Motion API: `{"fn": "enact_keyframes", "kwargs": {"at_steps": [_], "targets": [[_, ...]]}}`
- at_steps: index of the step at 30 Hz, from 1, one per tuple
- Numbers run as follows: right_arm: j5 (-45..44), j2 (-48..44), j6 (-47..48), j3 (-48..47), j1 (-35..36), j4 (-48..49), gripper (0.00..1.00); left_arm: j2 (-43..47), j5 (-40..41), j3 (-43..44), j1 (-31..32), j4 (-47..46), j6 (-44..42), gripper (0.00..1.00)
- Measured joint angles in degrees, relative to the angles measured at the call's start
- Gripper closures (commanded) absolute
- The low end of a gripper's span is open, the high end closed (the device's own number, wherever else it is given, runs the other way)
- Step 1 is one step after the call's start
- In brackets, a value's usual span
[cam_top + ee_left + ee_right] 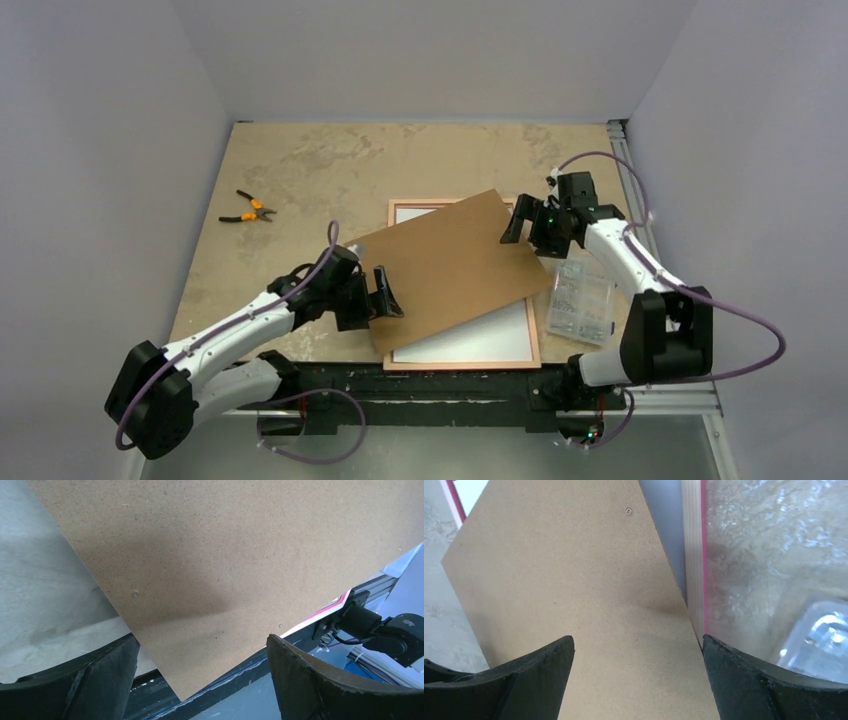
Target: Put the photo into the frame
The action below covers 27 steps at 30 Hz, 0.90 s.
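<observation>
At the middle of the worktop, seen from above, the frame lies flat. Its narrow border shows only in part, because a brown board lies skewed across it and hides the rest. White shows inside the border, seemingly the photo lying back-up, though no print is visible to confirm it. The left jaws stand released at the board's 8 o'clock corner, the right jaws at its 2 o'clock corner. Pliers lie well apart at 10 o'clock. A clear plastic box sits just beside the frame at 4 o'clock.

From the left wrist, the board is matte and speckled, its sharp corner pointing between the wide-spread left jaws. A pink-edged sliver of frame peeks out at 3 o'clock, with bare worktop at 9.

From the right wrist, the board fills the gap between the right jaws, which are spread wide and grasp nothing. The frame's pale wood strip runs up at 1 o'clock. The box is blurred and cut off at 4 o'clock.
</observation>
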State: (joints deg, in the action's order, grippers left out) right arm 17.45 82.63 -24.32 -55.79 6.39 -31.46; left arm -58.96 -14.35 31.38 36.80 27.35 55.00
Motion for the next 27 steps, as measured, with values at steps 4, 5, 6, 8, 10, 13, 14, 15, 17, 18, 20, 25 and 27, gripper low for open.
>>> {"fn": "enact_keyframes", "kwargs": {"at_steps": [4,5,6,8,10,13,14,15,17,18,20,25,27], "targets": [[-3.0,-6.2,0.0,0.0,0.4,-3.3,0.01,-0.5,0.5,-0.3,2.2,-1.4,2.1,0.05],[-3.6,-7.3,0.0,0.0,0.5,-4.0,0.01,-0.9,0.7,-0.3,2.7,-1.8,2.7,0.04],[-4.3,-8.2,0.0,0.0,0.5,-4.5,0.01,-1.2,0.9,-0.3,3.2,-2.1,3.0,0.04],[-6.0,-9.6,0.0,0.0,0.5,-5.7,0.01,-2.0,1.4,-0.3,4.4,-3.1,4.1,0.04],[-7.5,-10.1,0.0,0.0,0.5,-6.1,0.02,-2.7,1.6,-0.4,5.5,-4.2,4.7,0.04],[-7.8,-9.8,0.1,0.8,0.5,-4.9,0.01,-3.0,2.3,-0.9,6.8,-5.4,5.7,0.04],[-7.5,-9.2,0.2,0.9,0.5,-4.5,0.02,-3.0,2.6,-1.3,7.0,-5.7,6.0,0.05],[-7.0,-8.3,0.2,0.9,0.5,-4.0,0.02,-3.0,2.8,-1.8,7.2,-5.8,6.2,0.05],[-4.9,-5.7,0.2,0.8,0.5,-2.1,0.02,-2.8,3.1,-2.8,7.4,-6.1,6.8,0.06],[-3.7,-4.2,0.3,0.8,0.5,-1.1,0.02,-2.5,3.5,-3.7,7.5,-6.3,7.2,0.07],[-1.2,-1.0,0.4,0.4,0.5,0.3,0.02,-1.5,4.1,-5.0,7.5,-6.3,7.7,0.07],[3.2,7.5,1.5,-4.4,1.3,1.5,0.01,1.4,5.9,-6.0,7.6,-3.7,8.7,0.01],[3.6,10.6,1.6,-8.1,2.4,1.5,0.01,2.1,6.6,-6.0,7.9,-2.4,8.9,0.00]]}}
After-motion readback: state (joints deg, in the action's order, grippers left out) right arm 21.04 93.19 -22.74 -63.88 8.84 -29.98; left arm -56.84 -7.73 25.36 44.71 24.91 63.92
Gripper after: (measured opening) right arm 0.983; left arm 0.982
